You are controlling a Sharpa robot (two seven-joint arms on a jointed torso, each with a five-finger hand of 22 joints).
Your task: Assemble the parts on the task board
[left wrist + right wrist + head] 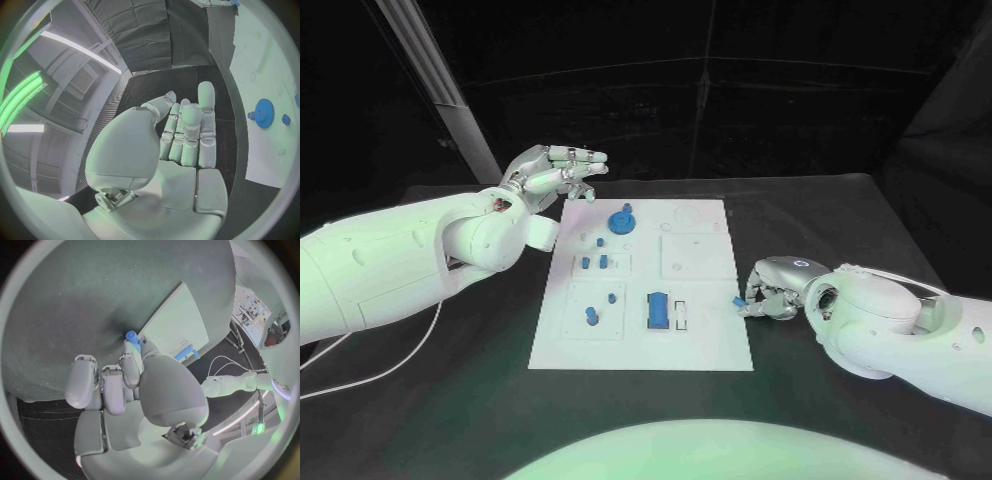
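A white board lies mid-table with several blue parts on it: a gear near the far edge, small pegs on the left side, and a long block near the front. The right hand pinches a small blue part just off the board's right edge. The left hand hovers beyond the far left corner, fingers loosely apart, holding nothing. Assembly looks partly done; open sockets remain. No readable writing.
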